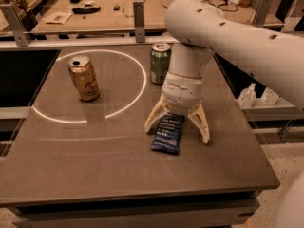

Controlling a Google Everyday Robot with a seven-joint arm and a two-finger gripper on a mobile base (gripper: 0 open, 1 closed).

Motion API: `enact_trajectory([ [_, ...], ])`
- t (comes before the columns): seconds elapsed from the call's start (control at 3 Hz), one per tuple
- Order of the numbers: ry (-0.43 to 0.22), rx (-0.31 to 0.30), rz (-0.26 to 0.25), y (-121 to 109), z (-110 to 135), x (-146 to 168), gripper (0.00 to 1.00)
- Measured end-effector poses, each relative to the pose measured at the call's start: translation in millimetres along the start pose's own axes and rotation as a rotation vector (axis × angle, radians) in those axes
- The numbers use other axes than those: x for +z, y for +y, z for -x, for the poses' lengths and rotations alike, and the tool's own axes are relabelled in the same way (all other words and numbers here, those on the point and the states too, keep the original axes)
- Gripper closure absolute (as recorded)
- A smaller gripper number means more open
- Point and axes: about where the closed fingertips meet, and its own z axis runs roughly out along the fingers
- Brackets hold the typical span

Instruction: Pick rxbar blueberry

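The rxbar blueberry (168, 134) is a flat dark blue wrapped bar with pale text. It lies on the dark table (95, 170), right of centre. My gripper (176, 130) points down over the bar's far end. Its two cream fingers are spread wide, one on each side of the bar, with the tips near the table surface. The fingers do not press on the bar. The white arm does not hide the bar's far edge.
A gold can (84, 78) stands at the left inside a white painted circle (142, 75). A green can (160, 63) stands just behind the gripper. A workbench with clutter (85, 8) lies behind the rail. Bottles (247, 97) sit on a shelf to the right.
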Motion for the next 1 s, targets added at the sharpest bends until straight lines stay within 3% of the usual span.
enact_trajectory([
  [1.0, 0.001, 0.003, 0.000, 0.9, -0.3, -1.1, 0.40],
])
